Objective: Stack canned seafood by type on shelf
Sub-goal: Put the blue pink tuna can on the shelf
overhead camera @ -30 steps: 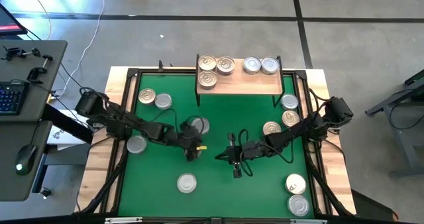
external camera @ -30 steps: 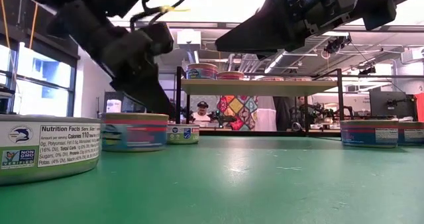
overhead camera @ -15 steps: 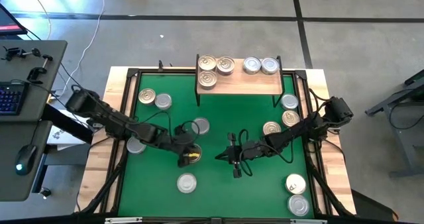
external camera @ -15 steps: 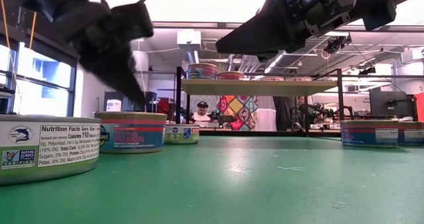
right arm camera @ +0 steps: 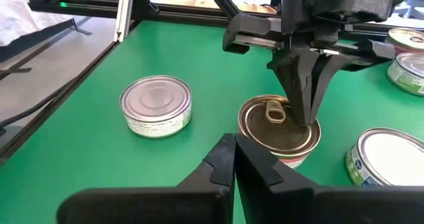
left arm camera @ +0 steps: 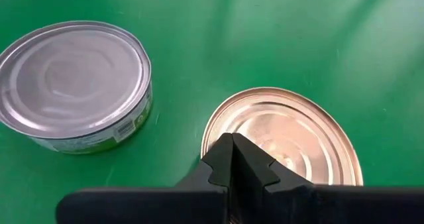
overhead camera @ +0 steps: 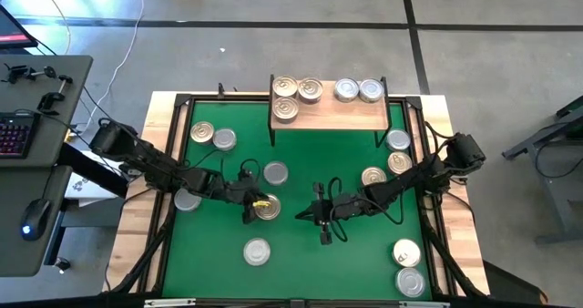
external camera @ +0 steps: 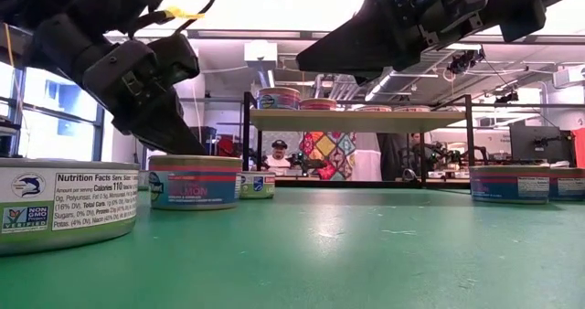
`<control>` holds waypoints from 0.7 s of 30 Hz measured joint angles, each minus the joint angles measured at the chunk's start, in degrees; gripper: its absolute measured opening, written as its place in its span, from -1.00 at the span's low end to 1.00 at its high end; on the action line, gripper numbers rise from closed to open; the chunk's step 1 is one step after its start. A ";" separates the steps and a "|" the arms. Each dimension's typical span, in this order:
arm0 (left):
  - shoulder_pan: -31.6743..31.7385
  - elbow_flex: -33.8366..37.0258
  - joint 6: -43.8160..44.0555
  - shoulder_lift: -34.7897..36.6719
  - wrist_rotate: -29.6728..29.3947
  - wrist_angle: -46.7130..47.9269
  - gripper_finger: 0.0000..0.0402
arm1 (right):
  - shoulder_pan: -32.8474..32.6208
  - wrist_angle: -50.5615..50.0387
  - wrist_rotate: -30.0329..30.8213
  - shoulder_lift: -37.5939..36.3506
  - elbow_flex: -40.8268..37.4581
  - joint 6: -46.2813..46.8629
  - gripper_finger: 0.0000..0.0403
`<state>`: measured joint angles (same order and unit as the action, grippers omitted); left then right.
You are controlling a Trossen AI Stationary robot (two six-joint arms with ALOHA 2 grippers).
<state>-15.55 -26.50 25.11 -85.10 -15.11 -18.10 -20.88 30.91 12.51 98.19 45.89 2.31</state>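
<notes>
Our left gripper [overhead camera: 251, 206] has its fingers closed together, holding nothing, with the tips resting on the golden lid of a salmon can [right arm camera: 279, 126] in the middle of the green mat [overhead camera: 301, 162]. The shelf [overhead camera: 330, 113] stands at the far edge and already carries five cans. We think closed tips can only push this can, so it may slide or tip. Our right gripper [overhead camera: 321, 216], fingers also closed, waits near and could be hit.
</notes>
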 joint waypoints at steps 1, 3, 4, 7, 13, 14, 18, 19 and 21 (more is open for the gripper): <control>0.18 0.19 -0.14 0.00 0.03 -0.21 -1.00 | 0.00 0.02 0.00 0.00 0.00 -0.71 -0.94; 0.37 0.52 -0.18 -0.02 0.08 -0.27 -1.00 | 0.00 0.15 0.41 0.00 0.00 -1.10 -0.85; 0.55 0.60 -0.18 -0.29 0.16 -0.44 -1.00 | 0.00 0.16 0.95 0.00 0.00 -1.10 -0.79; 0.95 1.28 -0.20 -0.48 -0.54 -1.03 -1.00 | 0.00 0.20 2.10 0.00 0.00 -1.23 -0.60; 1.00 3.65 -0.24 -0.48 -2.50 -3.35 -1.00 | 0.00 0.33 3.75 0.16 0.00 -2.81 -0.31; 1.00 3.91 -0.24 -0.48 -2.52 -3.52 -1.00 | 0.07 0.50 4.15 0.40 0.00 -3.93 -0.28; 1.02 4.22 -0.24 -0.48 -2.73 -3.68 -1.00 | 1.18 0.54 4.64 1.48 0.38 -6.24 -0.13; 1.02 4.29 -0.26 -0.50 -2.72 -4.28 -1.00 | 1.62 0.32 4.66 1.82 0.59 -6.17 -0.09; 1.01 4.40 -0.32 0.17 -2.69 -6.24 -1.00 | 2.35 0.25 4.70 2.71 1.32 -5.69 -0.03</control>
<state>-14.54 -22.11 24.78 -84.93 -17.80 -24.34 -18.53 31.16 17.21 100.90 47.21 -3.38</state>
